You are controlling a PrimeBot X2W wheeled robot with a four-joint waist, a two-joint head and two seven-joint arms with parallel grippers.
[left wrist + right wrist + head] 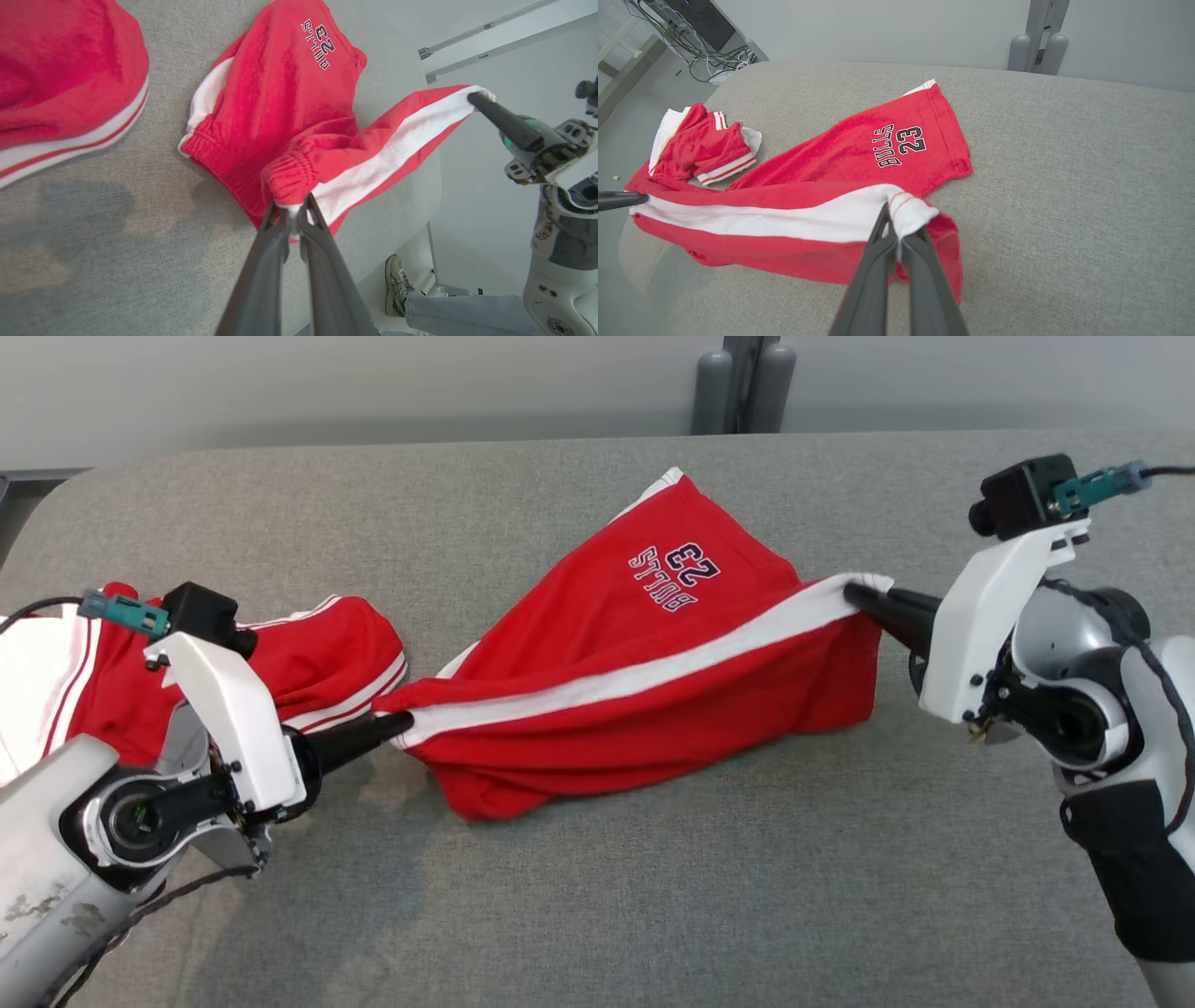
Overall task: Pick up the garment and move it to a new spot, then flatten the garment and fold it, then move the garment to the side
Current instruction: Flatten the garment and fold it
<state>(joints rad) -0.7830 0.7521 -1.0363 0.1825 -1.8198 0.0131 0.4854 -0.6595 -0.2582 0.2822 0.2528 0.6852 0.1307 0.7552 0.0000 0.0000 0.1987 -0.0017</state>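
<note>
So, head view: left gripper (pixel 401 721) and right gripper (pixel 854 593) each clamp one end of the red shorts (pixel 653 644), stretching them just above the grey table (pixel 653 896), probably to flatten. Left wrist view: waistband (pixel 292 179) pinched. Right wrist view: hem corner (pixel 910 212) pinched, far leg on the table.

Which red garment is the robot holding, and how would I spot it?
Look at the grey table; near its middle are the red shorts, stretched between the left tool and the right tool. Unlike the crumpled red garment at the robot's left, they carry a broad white side stripe and the print BULLS 23.
</note>
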